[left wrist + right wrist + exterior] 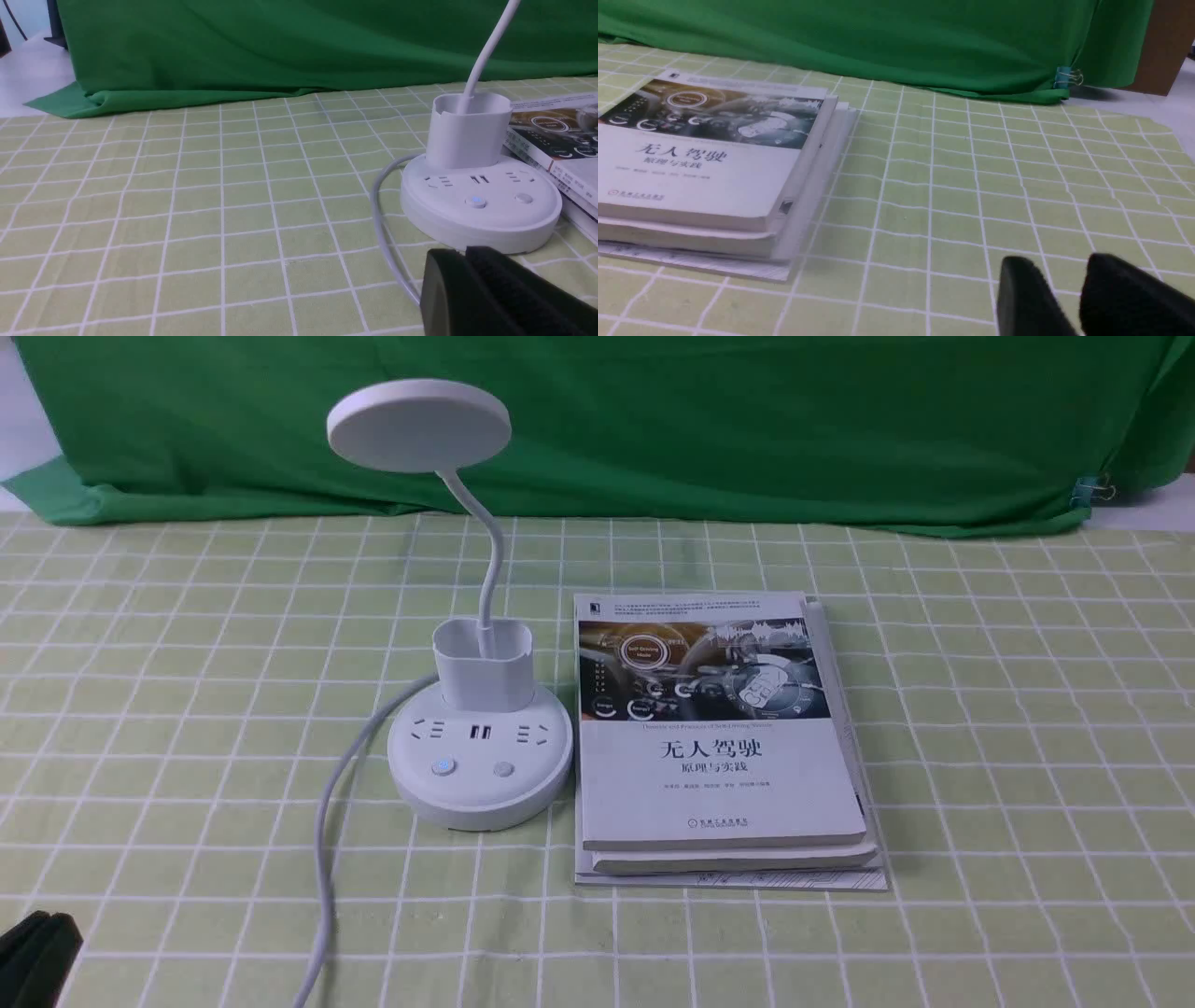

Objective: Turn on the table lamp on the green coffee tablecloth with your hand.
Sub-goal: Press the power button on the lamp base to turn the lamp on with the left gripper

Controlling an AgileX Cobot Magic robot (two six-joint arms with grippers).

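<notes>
- Corner, lower left of the front view: only the black tip of the left gripper pokes in. In the left wrist view its fingers lie pressed together with nothing between them, near the lamp base but apart from it.
- Left of centre, a white cord curves from the base down to the bottom edge.
- Just left of centre, the table lamp stands upright on the green coffee tablecloth. Its disc head reaches the upper left of the frame, and the left of its two buttons glows blue.
- Centre, just beside the base: a stack of books lies flat.
- Far right, a binder clip grips the backdrop cloth.
- Only the right wrist view shows the right gripper, its fingers slightly spread and empty over the cloth.
</notes>
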